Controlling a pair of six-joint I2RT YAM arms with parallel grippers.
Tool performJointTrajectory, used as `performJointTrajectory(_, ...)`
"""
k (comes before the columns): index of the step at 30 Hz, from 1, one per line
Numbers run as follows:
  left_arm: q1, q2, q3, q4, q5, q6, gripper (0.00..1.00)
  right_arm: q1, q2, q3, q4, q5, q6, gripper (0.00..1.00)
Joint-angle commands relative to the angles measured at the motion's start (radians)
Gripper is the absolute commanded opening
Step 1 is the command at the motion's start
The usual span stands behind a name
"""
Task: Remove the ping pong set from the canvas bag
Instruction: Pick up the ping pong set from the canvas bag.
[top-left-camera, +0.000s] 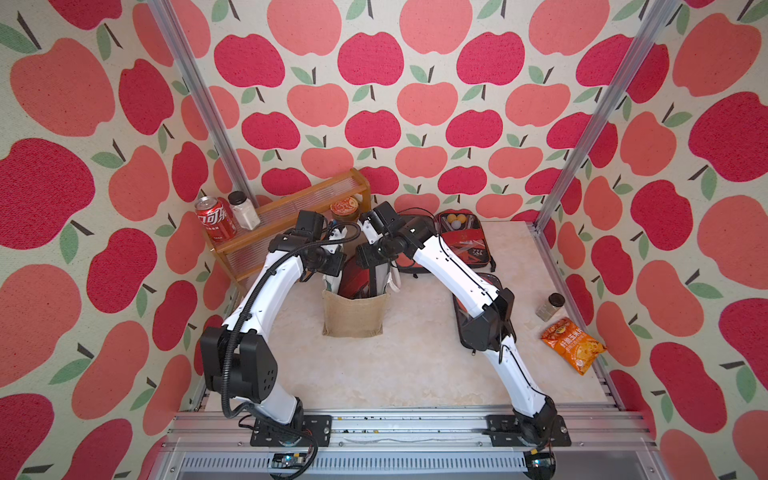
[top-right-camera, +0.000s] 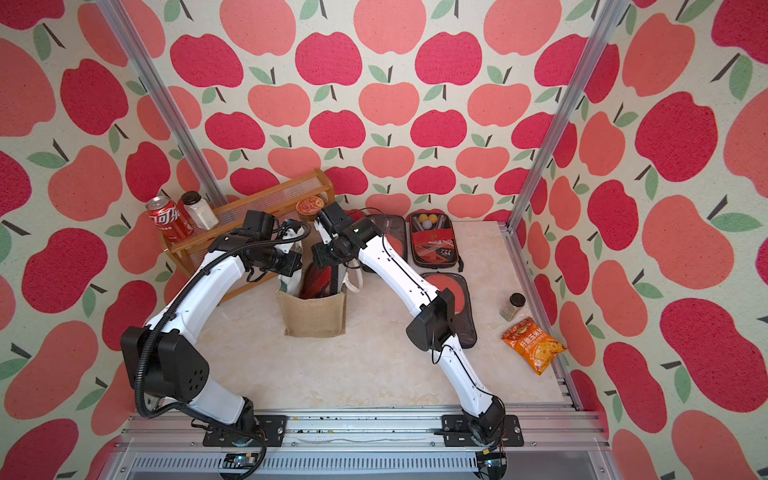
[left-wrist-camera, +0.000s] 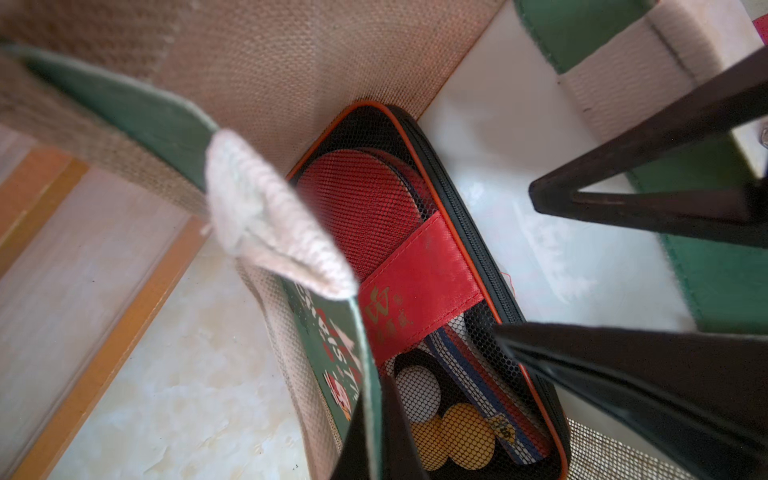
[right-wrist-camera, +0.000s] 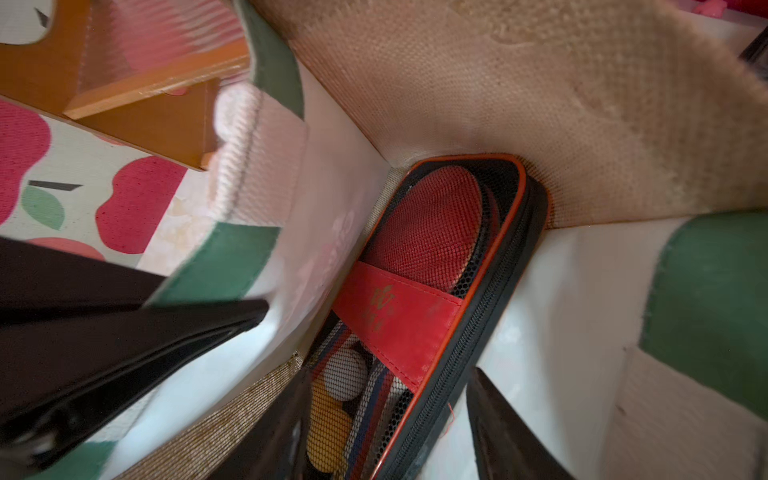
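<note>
The canvas bag (top-left-camera: 353, 318) (top-right-camera: 313, 313) stands upright mid-table with its mouth open. Inside it the ping pong set (left-wrist-camera: 415, 266) (right-wrist-camera: 432, 249) stands on edge, a black mesh case with orange piping, a red band, a red paddle and white and yellow balls. My left gripper (left-wrist-camera: 370, 449) is shut on the bag's green-edged rim (left-wrist-camera: 365, 332) and holds that side outward. My right gripper (right-wrist-camera: 390, 374) reaches down into the bag. Its fingers are still open above the case, astride it and not yet touching it. Its black fingers (left-wrist-camera: 644, 199) also show in the left wrist view.
Other paddle cases lie on the table at back right (top-left-camera: 461, 239) and under my right arm (top-right-camera: 451, 299). A wooden rack (top-left-camera: 291, 224) behind the bag carries a cola can (top-left-camera: 214, 220), a jar (top-left-camera: 245, 210) and a tin (top-left-camera: 345, 208). A spice jar (top-left-camera: 550, 306) and a snack packet (top-left-camera: 573, 345) lie at far right.
</note>
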Motion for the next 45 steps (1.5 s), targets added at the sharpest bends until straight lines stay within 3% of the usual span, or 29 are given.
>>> performJointTrajectory(1,-0.008,0.017,0.015,-0.011,0.017,0.003,0.0,0.0,0.034,0.026,-0.074,0.069,0.007,0.65)
performJointTrajectory(18,-0.02,0.035,-0.002,-0.002,0.026,-0.001,0.0,-0.036,0.174,0.038,-0.127,0.097,0.02,0.74)
performJointTrajectory(28,-0.02,0.044,-0.005,0.004,0.016,0.005,0.0,-0.051,0.216,0.005,-0.02,-0.093,0.096,0.73)
performJointTrajectory(31,-0.018,0.042,-0.012,0.007,0.013,0.005,0.0,-0.052,0.209,-0.022,0.013,-0.132,0.107,0.66)
performJointTrajectory(35,-0.014,0.045,-0.014,0.01,0.012,0.005,0.0,-0.052,0.168,-0.078,0.059,-0.142,0.11,0.46)
performJointTrajectory(41,-0.01,0.046,-0.013,0.011,0.005,0.004,0.0,-0.052,0.079,-0.179,0.153,-0.138,0.11,0.22)
performJointTrajectory(45,-0.008,0.046,-0.015,0.013,-0.005,0.003,0.0,-0.052,0.061,-0.175,0.161,-0.124,0.102,0.15)
